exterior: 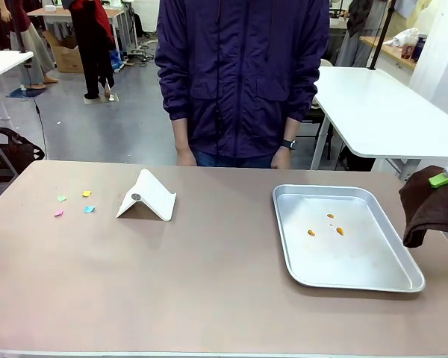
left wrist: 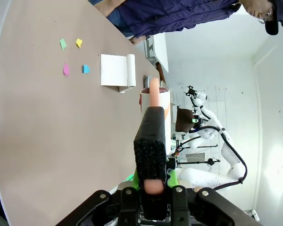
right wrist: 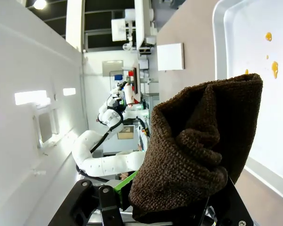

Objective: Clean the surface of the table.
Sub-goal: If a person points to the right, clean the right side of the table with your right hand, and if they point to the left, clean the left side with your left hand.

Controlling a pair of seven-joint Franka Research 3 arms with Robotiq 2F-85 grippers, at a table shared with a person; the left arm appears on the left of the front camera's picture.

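Left gripper [left wrist: 153, 190] pinches black-bristled brush; right gripper [exterior: 444, 177] pinches brown knit cloth [right wrist: 198, 141]; matte table [exterior: 209, 283].

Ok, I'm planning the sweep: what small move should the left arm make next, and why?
Probably lower the left gripper, shut on the brush, to the table just left of the four paper scraps. They lie loose, with the white scoop to their right, so a stroke from there could push them toward it.
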